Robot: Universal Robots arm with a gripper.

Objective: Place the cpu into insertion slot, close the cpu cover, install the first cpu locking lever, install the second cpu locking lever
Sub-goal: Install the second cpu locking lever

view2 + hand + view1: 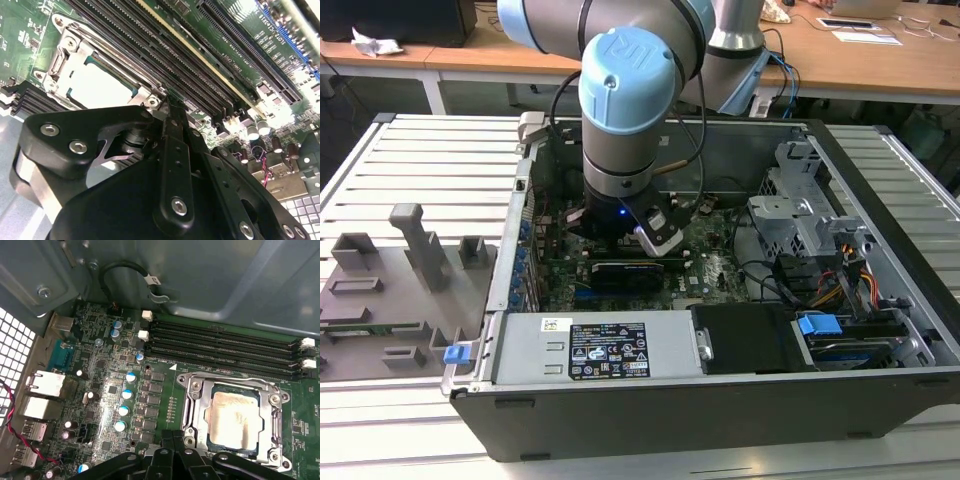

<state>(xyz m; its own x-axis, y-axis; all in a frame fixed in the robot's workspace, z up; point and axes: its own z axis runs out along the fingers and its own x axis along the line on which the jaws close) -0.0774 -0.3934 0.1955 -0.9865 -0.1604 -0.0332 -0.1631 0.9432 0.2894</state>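
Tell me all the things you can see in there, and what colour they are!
cpu: one, silver-grey, lying in the insertion slot.
insertion slot: one, black, on the motherboard.
cpu cover: one, shiny metal frame, down around the cpu.
memory slots: several, long and black, beside the socket.
motherboard: one, green, inside the computer case.
computer case: one, dark grey, lying open on the table.
power supply: one, grey box, front of the case.
tray: one, grey, at the exterior view's left.
gripper: one, black, beside the socket.
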